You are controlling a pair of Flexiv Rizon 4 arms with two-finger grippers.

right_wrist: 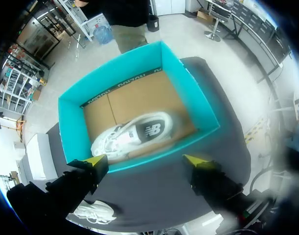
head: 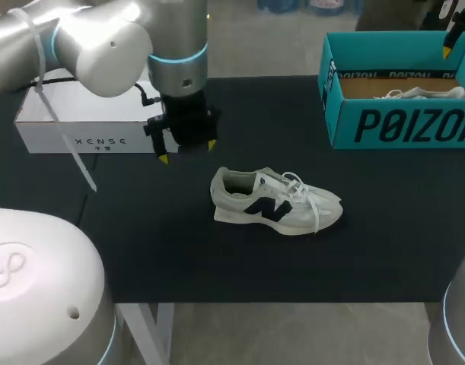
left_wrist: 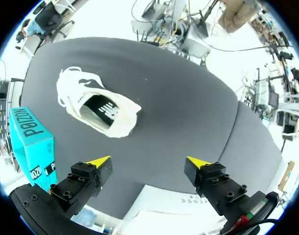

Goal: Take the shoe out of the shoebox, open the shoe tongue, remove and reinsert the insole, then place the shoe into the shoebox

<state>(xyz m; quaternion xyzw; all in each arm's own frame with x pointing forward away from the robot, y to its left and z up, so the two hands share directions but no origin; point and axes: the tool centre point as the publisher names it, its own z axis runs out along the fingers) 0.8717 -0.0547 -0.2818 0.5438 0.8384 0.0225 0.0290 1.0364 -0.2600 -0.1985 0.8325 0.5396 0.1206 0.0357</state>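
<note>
A white sneaker with a dark side logo lies on its sole in the middle of the black table, toe to the right. My left gripper hangs open just behind and left of its heel, holding nothing. In the left wrist view the sneaker lies ahead of the open left gripper, well apart from the fingers. The teal shoebox stands at the back right with a second white sneaker inside. My right gripper hovers open above the shoebox and that second sneaker.
A white flat box sits at the back left, close behind my left arm; it also shows under the left gripper as the white box. Bare table surrounds the sneaker on the front and right sides.
</note>
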